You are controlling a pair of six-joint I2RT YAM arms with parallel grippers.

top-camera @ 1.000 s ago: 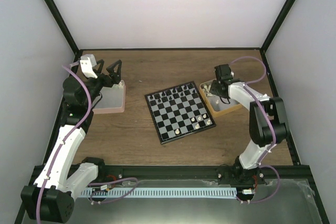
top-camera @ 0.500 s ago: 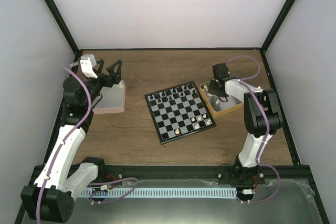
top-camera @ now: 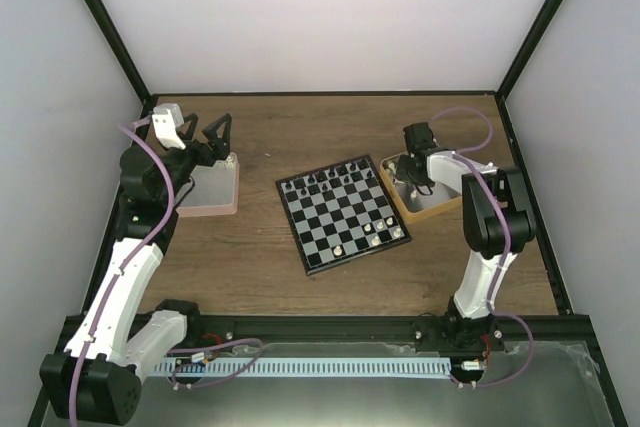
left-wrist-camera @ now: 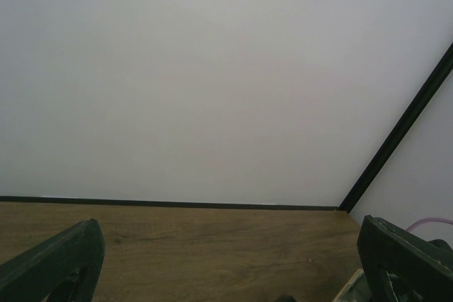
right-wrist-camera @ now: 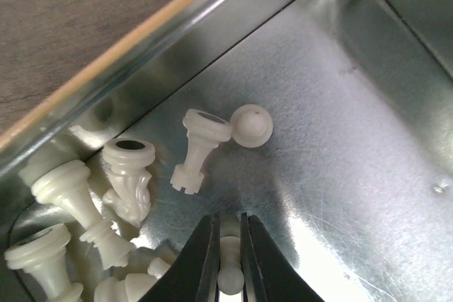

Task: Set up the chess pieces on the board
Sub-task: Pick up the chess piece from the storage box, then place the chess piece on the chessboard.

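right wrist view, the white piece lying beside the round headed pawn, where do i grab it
Grip the lying piece across its thin stem, between flared base and notched top, from straight above: it lies flat on the tray floor, and the stem is clear of the pawn at its base. The right claw is shut on another small piece.

Soft, even light fills the overhead view, leaving only faint shadows on the table [top-camera: 300, 127]. In the right wrist view the shiny tray [right-wrist-camera: 340, 104] glares toward 5 o'clock and mirrors the chess pieces [right-wrist-camera: 131, 175] at 8 o'clock. The left wrist view looks flat and greyish.
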